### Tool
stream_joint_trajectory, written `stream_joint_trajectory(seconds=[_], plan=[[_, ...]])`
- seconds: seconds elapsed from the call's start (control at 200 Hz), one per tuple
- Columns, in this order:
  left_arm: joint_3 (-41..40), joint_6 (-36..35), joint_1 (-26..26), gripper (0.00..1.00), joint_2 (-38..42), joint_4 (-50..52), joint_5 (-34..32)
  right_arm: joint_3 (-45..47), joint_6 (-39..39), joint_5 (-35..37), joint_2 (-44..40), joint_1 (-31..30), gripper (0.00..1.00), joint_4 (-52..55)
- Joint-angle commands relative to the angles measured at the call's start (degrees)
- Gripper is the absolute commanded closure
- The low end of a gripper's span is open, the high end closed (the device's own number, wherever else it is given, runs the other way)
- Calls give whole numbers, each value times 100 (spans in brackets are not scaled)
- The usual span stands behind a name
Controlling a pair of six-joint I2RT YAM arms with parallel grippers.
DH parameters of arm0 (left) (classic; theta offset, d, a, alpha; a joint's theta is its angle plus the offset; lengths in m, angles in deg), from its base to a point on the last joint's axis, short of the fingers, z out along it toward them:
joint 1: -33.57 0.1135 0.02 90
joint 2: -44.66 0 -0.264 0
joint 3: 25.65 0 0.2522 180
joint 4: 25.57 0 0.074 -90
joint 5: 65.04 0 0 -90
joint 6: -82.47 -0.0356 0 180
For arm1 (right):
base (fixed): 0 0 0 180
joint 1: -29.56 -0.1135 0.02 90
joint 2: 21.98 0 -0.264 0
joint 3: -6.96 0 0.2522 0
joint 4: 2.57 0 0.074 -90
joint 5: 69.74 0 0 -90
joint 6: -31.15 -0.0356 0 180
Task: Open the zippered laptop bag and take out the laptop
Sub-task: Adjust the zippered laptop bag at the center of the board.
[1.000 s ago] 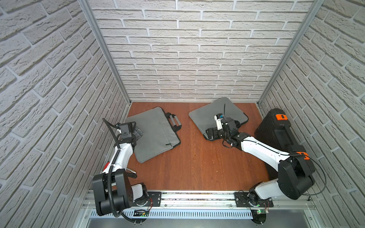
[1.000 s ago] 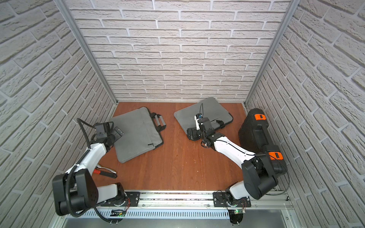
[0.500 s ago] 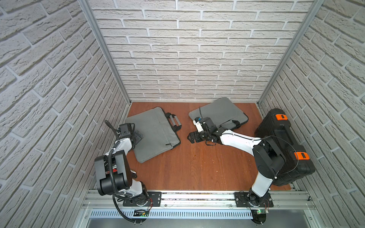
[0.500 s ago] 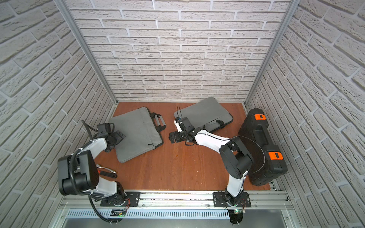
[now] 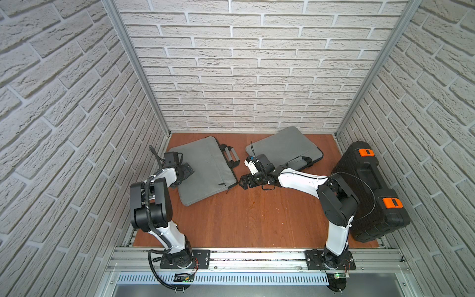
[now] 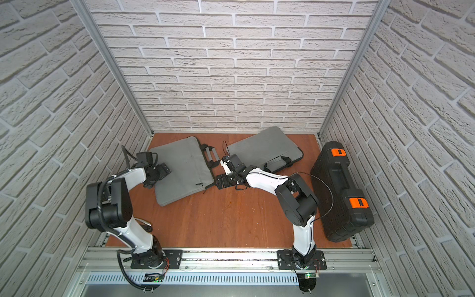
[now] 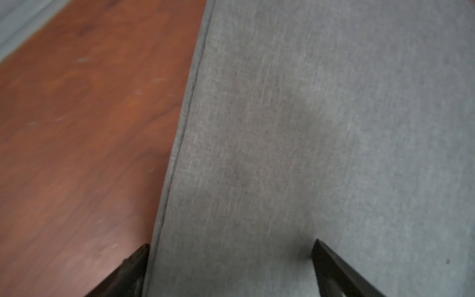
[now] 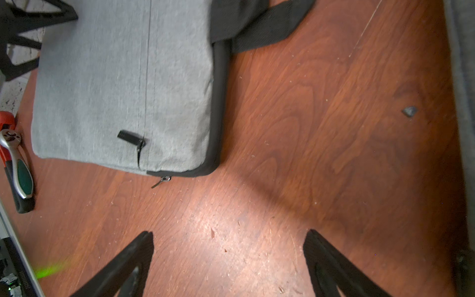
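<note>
The laptop bag (image 5: 205, 169) lies left of a second bag (image 5: 285, 146), a case (image 5: 370, 190) farthest right.

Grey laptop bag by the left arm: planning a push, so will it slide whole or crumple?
Likely slides whole: the grey laptop bag lies flat with straight edges, suggesting stiff contents. Its woven fabric probably drags on the wooden table. The strap handles look floppy.

— What surrounds you?
— White brick walls (image 5: 257, 77) on three sides of me, metal posts (image 5: 136, 66) in the far corners.
— And beneath?
— A reddish wooden bench (image 5: 257, 218), a metal rail (image 5: 257, 257) along its near edge.
</note>
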Motion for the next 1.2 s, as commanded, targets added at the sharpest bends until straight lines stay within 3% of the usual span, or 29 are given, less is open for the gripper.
stream_joint_trajectory(seconds=[0.0,0.265,0.565,0.745,1.195], plan=[[417,-220,-96,4,-198,-139,282,-251,50,-170,155,-32,9,-26],[881,-292,-98,4,-301,54,316,-682,159,-324,710,-66,16,-20],[-70,-127,-22,9,1075,548,-313,-1464,527,-365,1318,-82,20,288],[-643,20,-35,11,1534,576,-220,-1826,679,-515,1592,-85,20,382],[-828,197,-158,18,895,-143,349,-1919,449,-807,1731,-495,27,304]])
